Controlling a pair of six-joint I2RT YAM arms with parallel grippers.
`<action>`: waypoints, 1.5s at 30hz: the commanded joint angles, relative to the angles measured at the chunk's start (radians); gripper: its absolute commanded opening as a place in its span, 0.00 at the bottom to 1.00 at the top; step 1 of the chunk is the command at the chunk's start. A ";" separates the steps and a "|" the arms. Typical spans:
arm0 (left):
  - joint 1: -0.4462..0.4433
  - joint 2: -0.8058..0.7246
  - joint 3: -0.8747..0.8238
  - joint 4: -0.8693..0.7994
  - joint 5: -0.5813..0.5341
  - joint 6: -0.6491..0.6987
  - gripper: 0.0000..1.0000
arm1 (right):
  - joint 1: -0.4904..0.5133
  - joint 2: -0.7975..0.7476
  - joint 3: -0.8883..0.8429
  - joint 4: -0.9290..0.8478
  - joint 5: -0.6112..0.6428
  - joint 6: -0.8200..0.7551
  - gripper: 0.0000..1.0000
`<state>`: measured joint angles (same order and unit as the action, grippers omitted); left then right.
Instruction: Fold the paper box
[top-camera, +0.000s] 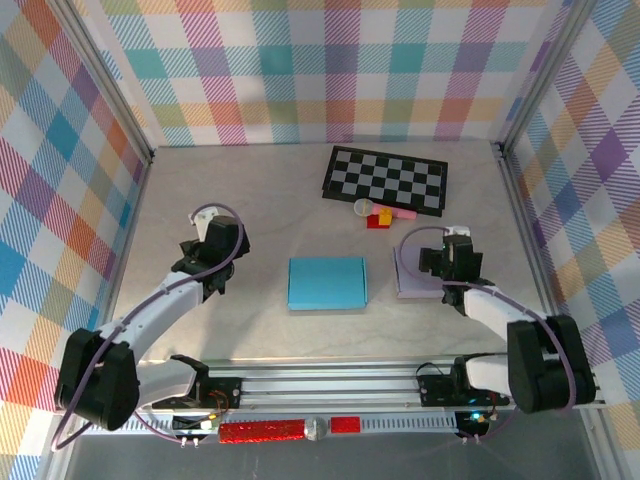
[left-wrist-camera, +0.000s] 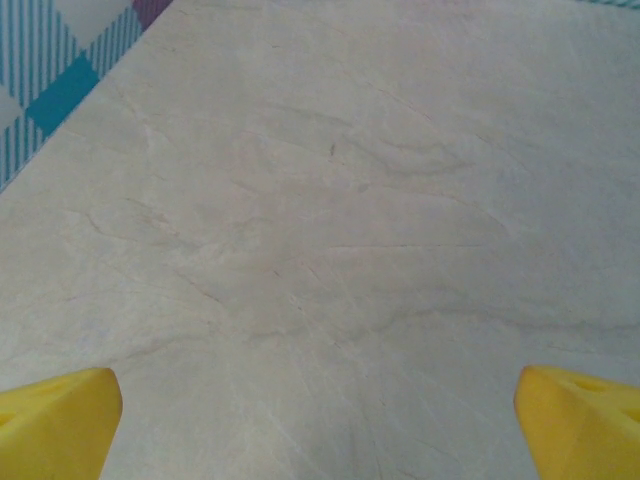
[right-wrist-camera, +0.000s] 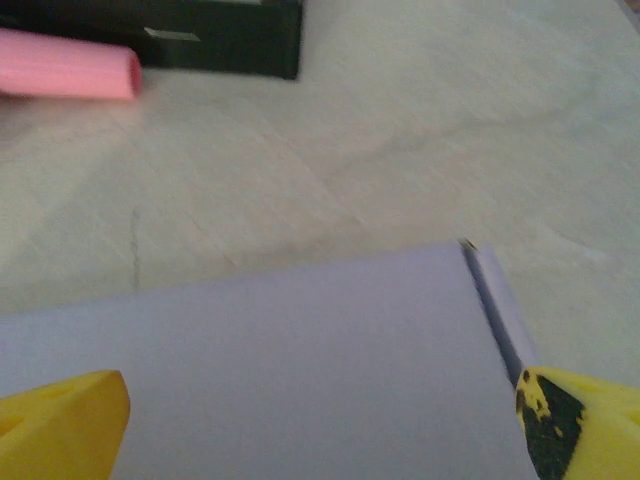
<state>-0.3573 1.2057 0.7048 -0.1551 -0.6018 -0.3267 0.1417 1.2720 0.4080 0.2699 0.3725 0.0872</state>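
Blue paper box: it is lying flat and closed in the middle of the counter, between the two arms and touching neither one.
Its long axis: it is running left to right, so each short end is facing one arm.
Left gripper: it is standing wide open and holding nothing, and its wrist view is showing bare counter under it. The blue box is lying to its right, apart from it.
Right gripper: it is also wide open with nothing between the jaws. It is hanging just over a lavender paper box, with the yellow fingertips at either side of that flat face.
Lavender box axis: it is lying with its longer side going from left to right, just to the right of the blue one.
Nearer arm: for the lavender box it is clearly the right one. For the blue box I cannot tell, as both are looking about equally far.
Behind: a checkerboard and a pink toy microphone are lying farther back, well apart from the blue box.
My judgement: the coming move is depending on the right gripper going straight down, not sideways.
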 joint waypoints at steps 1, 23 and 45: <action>0.026 0.037 -0.032 0.134 0.040 0.093 1.00 | -0.033 0.056 0.023 0.258 -0.083 -0.043 0.99; 0.202 0.251 -0.144 0.544 0.168 0.214 1.00 | -0.118 0.257 -0.023 0.599 -0.218 -0.030 0.99; 0.270 0.368 -0.310 1.043 0.342 0.313 1.00 | -0.117 0.261 -0.015 0.588 -0.215 -0.027 0.99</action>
<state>-0.1226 1.5829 0.3634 0.8047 -0.3031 0.0135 0.0193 1.5257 0.3809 0.8299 0.1493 0.0658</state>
